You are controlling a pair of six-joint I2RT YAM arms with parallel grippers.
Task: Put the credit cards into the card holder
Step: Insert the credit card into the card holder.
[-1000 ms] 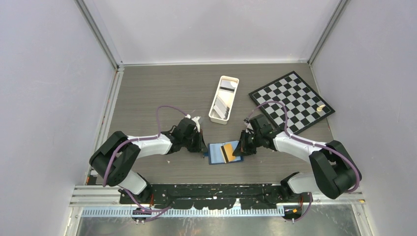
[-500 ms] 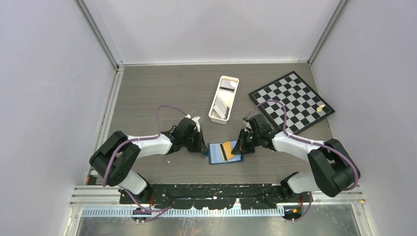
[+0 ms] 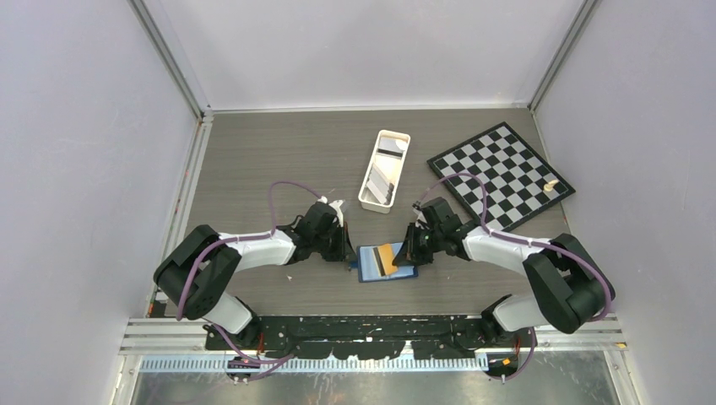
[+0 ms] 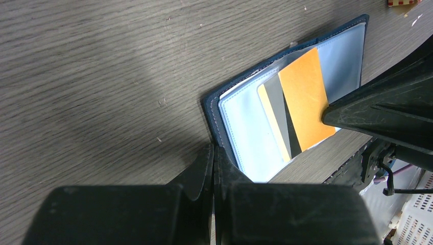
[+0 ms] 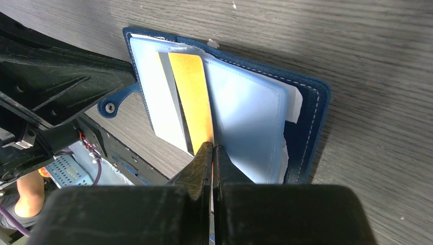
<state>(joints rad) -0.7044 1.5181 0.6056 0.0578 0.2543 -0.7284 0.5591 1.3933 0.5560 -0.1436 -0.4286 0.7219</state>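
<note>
The left claw (image 4: 214, 152) is closed, its tips on the near edge of the holder (image 5: 312, 127). I cannot tell whether it pinches the cover or only presses on it. The holder lies open and flat on the table (image 3: 279, 160), between the two claws, dark blue cover down and pale blue pockets up. A small clasp tab (image 5: 110, 107) sticks out from its side nearest the left claw.

The right claw (image 5: 213, 149) is closed on one end of the orange card (image 5: 190, 97). The card lies on the holder's inner pages, running from the claw tips up to the far edge, near the fold. Its long side toward the left claw lies just under the lip of a clear pocket. Through the pocket show the same card's grey stripe and pale yellow edge.

Farther back, well apart from the holder, a long white tray (image 3: 394, 132) lies at a slant, with more cards (image 3: 382, 179) in it. To the tray's right lies a chessboard (image 3: 498, 173), turned at an angle, with one small pale piece (image 3: 550, 186) near its right corner.
</note>
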